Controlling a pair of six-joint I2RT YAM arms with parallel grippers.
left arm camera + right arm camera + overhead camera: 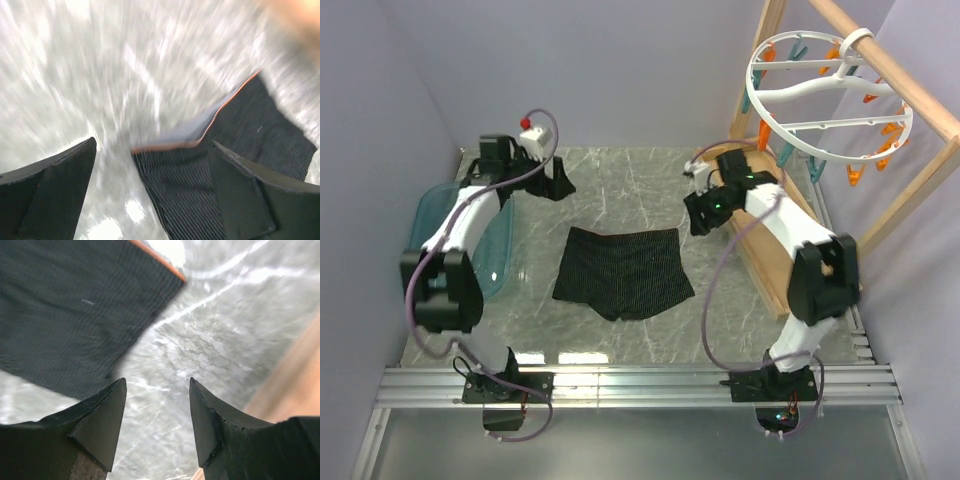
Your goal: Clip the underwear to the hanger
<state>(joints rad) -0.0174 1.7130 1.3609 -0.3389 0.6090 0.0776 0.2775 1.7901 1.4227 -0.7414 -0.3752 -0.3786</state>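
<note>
The black underwear (624, 272) lies flat on the marble table, waistband toward the back. It also shows in the left wrist view (235, 165), its orange-edged waistband between my fingers' line of sight, and in the right wrist view (75, 315). My left gripper (558, 186) is open and empty, above the table behind the underwear's left corner. My right gripper (700, 215) is open and empty, just right of the underwear's right corner. The white round hanger (820, 95) with orange and teal clothespins hangs from the wooden rack at the back right.
A wooden frame rack (910, 100) stands along the right side, its base board (760, 255) on the table. A clear blue-tinted bin (495, 250) sits at the left under the left arm. Grey walls close in left and back.
</note>
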